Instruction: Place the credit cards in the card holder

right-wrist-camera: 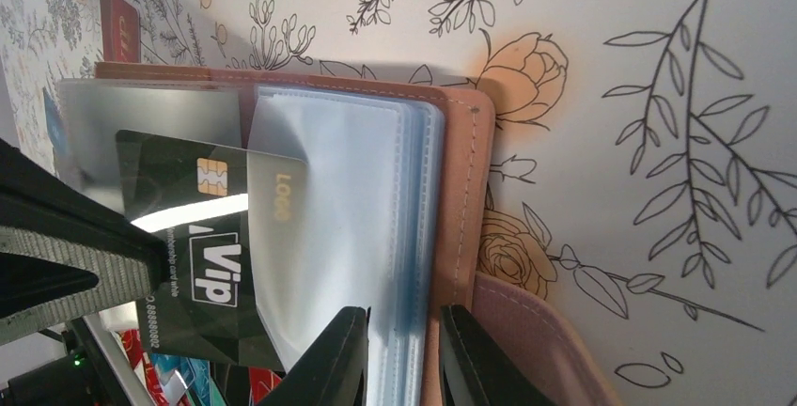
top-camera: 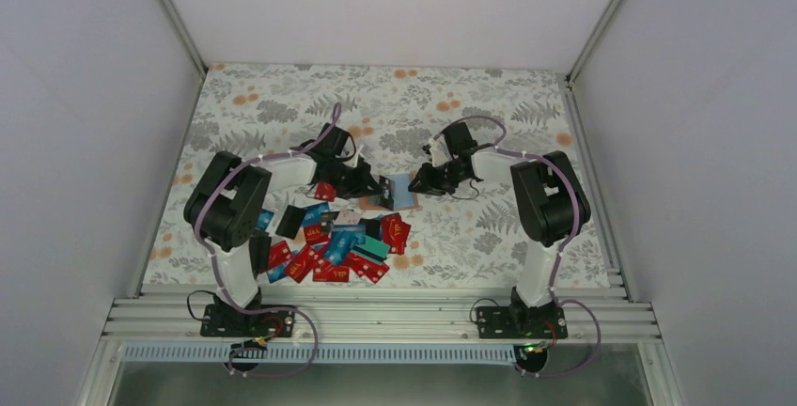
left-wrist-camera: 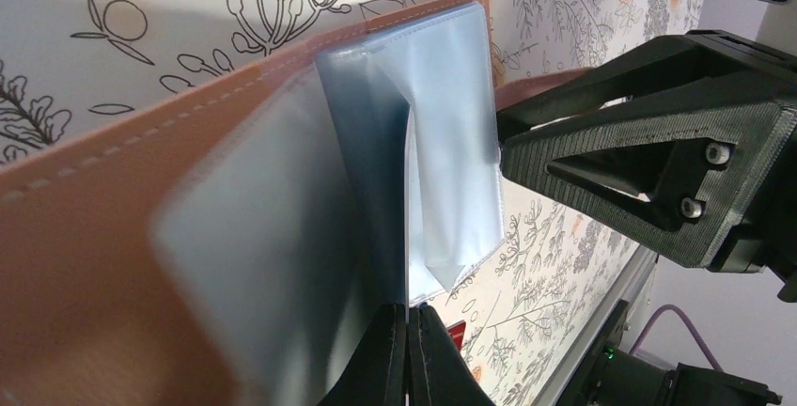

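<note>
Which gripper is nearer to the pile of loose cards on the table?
Left. The left gripper, holding a black card, is at the card holder's side facing the pile; the right gripper is open at the holder's opposite side, farther away.

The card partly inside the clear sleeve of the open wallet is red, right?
No, that card is black, not red. The right wrist view shows it partly inside the clear sleeve of the open wallet.

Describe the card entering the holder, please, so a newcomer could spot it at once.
At the centre of the floral table is the open tan card holder. The black card sits partway inside its clear sleeve, showing a gold chip and white "Vip", unlike the loose, mostly red cards nearby.
</note>
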You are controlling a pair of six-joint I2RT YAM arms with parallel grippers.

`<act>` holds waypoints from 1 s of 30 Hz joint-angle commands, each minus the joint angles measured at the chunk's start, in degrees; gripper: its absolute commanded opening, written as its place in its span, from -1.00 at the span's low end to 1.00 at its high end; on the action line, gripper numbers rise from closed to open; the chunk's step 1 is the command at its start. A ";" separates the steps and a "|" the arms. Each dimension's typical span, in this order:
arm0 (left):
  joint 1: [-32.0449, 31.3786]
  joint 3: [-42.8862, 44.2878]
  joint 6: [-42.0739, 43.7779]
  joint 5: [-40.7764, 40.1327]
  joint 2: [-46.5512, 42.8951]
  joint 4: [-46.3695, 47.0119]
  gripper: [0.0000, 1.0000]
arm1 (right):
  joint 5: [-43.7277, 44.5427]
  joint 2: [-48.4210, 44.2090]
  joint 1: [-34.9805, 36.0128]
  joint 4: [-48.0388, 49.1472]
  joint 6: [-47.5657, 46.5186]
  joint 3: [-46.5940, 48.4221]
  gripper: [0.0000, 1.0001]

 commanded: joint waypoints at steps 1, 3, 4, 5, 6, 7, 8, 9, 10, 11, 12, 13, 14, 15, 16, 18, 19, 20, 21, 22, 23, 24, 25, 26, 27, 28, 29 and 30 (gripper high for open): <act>0.35 0.12 -1.64 1.55 1.82 2.82 -0.95 | -0.84 0.95 -0.25 -1.97 -1.42 -0.45 -0.56; 0.40 0.17 -2.18 1.78 2.08 3.39 -0.95 | -0.82 0.95 -0.26 -2.03 -1.44 -0.45 -0.56; 0.40 0.20 -2.47 1.99 2.27 3.74 -0.95 | -0.89 0.91 -0.27 -2.11 -1.48 -0.45 -0.56; 0.40 0.21 -2.83 2.27 2.43 4.15 -0.95 | -0.91 0.92 -0.21 -2.18 -1.51 -0.45 -0.56; 0.40 0.17 -3.16 2.53 2.54 4.55 -0.95 | -0.91 0.90 -0.19 -2.20 -1.54 -0.41 -0.56; 0.40 0.12 -3.64 2.87 2.63 5.02 -0.95 | -0.95 0.86 -0.17 -2.24 -1.66 -0.52 -0.56; 0.39 0.05 -4.04 3.18 2.67 5.40 -0.95 | -1.00 0.84 -0.18 -2.33 -1.80 -0.60 -0.58; 0.45 -0.04 -4.41 3.35 2.58 5.69 -0.95 | -1.00 0.87 -0.18 -2.44 -1.93 -0.62 -0.58; 0.54 -0.17 -4.79 3.36 2.49 5.99 -0.95 | -1.07 0.84 -0.18 -2.42 -2.00 -0.75 -0.59; 0.64 -0.34 -5.32 3.45 2.47 6.33 -0.95 | -1.15 0.83 -0.14 -2.48 -2.12 -0.80 -0.59; 0.85 -0.75 -5.97 3.80 2.46 7.03 -0.95 | -1.19 0.78 -0.18 -2.50 -2.25 -0.85 -0.63; 0.95 -1.20 -6.64 4.19 2.53 7.75 -0.95 | -1.25 0.82 -0.18 -2.60 -2.34 -0.89 -0.65; 1.13 -1.63 -7.07 4.42 2.47 8.26 -0.95 | -1.32 0.83 -0.18 -2.68 -2.43 -0.89 -0.66; 1.26 -1.89 -7.28 4.42 2.52 8.52 -0.95 | -1.42 0.89 -0.18 -2.73 -2.54 -0.97 -0.66; 1.40 -2.09 -7.32 4.38 2.52 8.63 -0.95 | -1.48 0.97 -0.18 -2.69 -2.60 -1.04 -0.69; 1.72 -2.72 -7.48 4.69 2.70 9.31 -0.95 | -1.59 1.10 -0.18 -2.82 -2.66 -1.23 -0.77; 1.86 -2.84 -7.53 5.01 2.83 9.55 -0.95 | -1.61 1.20 -0.18 -2.76 -2.69 -1.29 -0.77; 2.07 -2.90 -7.42 5.34 2.91 9.63 -0.95 | -1.69 1.29 -0.18 -2.72 -2.71 -1.37 -0.78; 2.21 -2.98 -7.50 5.38 2.94 9.79 -0.95 | -1.65 1.47 -0.12 -2.73 -2.65 -1.46 -0.78; 2.38 -2.96 -7.45 5.38 2.95 9.78 -0.95 | -1.77 1.49 -0.10 -2.67 -2.62 -1.57 -0.78; 2.41 -2.81 -7.36 5.43 3.17 9.71 -0.95 | -1.79 1.46 -0.09 -2.65 -2.59 -1.63 -0.78; 2.42 -2.58 -7.21 5.43 3.50 9.69 -0.95 | -1.74 1.44 -0.05 -2.65 -2.59 -1.74 -0.78; 2.44 -2.36 -7.21 5.51 3.86 9.70 -0.95 | -1.73 1.50 0.03 -2.65 -2.61 -1.83 -0.77; 2.42 -2.26 -7.21 5.60 4.18 9.85 -0.95 | -1.79 1.57 0.00 -2.64 -2.71 -1.90 -0.77; 2.42 -1.98 -7.08 5.61 4.60 9.84 -0.95 | -1.79 1.71 0.07 -2.60 -2.69 -1.89 -0.78; 2.42 -1.72 -7.04 5.61 5.13 9.90 -0.95 | -1.75 1.74 0.08 -2.68 -2.69 -1.80 -0.78; 2.42 -1.52 -7.05 5.67 5.59 10.06 -0.95 | -1.71 1.82 0.08 -2.68 -2.73 -1.77 -0.78; 2.42 -1.25 -7.06 5.67 5.93 10.09 -0.95 | -1.66 1.84 0.15 -2.73 -2.73 -1.73 -0.78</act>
